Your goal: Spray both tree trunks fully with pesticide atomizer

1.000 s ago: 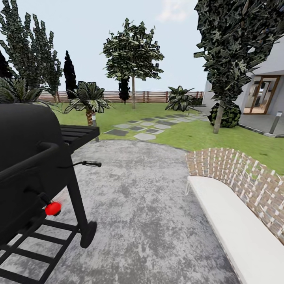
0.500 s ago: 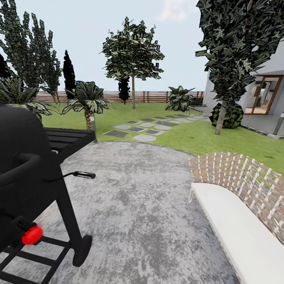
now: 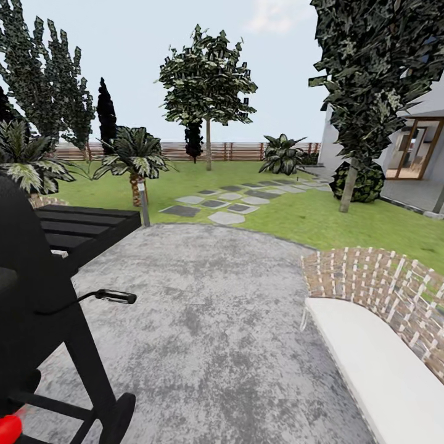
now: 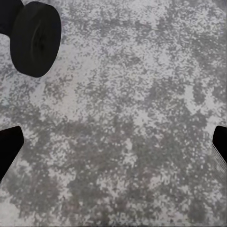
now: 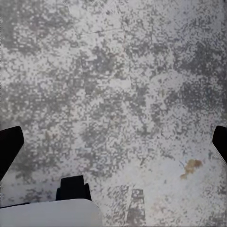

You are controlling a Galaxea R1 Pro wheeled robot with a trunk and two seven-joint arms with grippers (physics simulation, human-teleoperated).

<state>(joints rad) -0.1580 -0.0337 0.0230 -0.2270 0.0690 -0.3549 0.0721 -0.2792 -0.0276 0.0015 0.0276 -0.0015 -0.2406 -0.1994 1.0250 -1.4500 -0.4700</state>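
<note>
Standing on the mottled grey patio, a black barbecue grill serves as landmark. Beyond it lie stepping stones and the garden lawn, backed by a slatted fence. One tree rises far past the grill, another well off toward the house. Both end effectors, left and right, hang spread wide and empty over paving; a grill wheel sits near the left one.
</note>
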